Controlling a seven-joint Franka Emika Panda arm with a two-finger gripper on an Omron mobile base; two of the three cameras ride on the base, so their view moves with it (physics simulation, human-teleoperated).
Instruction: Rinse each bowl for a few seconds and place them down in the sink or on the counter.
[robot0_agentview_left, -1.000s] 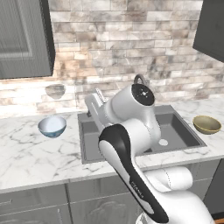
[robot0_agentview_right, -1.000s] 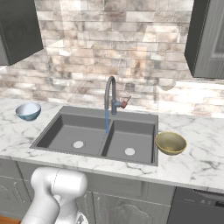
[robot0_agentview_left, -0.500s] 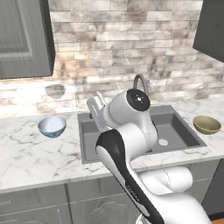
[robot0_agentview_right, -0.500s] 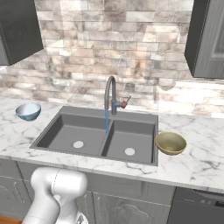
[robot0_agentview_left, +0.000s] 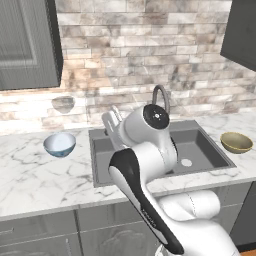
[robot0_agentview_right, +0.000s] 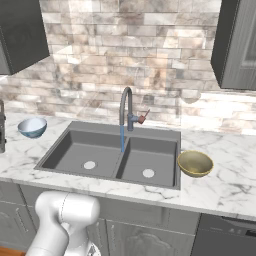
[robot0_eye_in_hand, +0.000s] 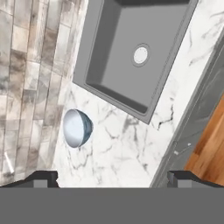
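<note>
**Arm swings toward the blue bowl, nothing picked up yet**

Far left on the counter (robot0_agentview_right: 230, 187), the blue bowl (robot0_agentview_left: 59, 144) sits upright on the marble, a little way off the sink's left rim, and it is the one the hand camera is looking down on: there it shows just beyond the corner of the left basin, with bare marble between it and the fingertips (robot0_eye_in_hand: 41, 178) at the bottom edge. The gripper (robot0_eye_in_hand: 113, 179) is wide open and holds nothing; both tips stand far apart and nothing lies between them. It hangs above the counter, well clear of the bowl.

Moving right, the sink (robot0_agentview_right: 65, 150) has both basins bare, drains showing. The faucet (robot0_agentview_right: 126, 112) stands at the back between the basins, and a thin blue stream drops from its spout in the right base view, so the water looks to be running already.

Further right, the tan bowl (robot0_agentview_right: 195, 163) rests on the counter just beside the sink's right rim, untouched.

So my read: this is the reach for the first bowl, with neither bowl rinsed. The next move calls for bringing the open jaws down over the blue bowl's rim, one finger inside and one outside, closing, then lifting and carrying it right to the stream. The bowl is glossy and round, so a shallow pinch could slip.
</note>
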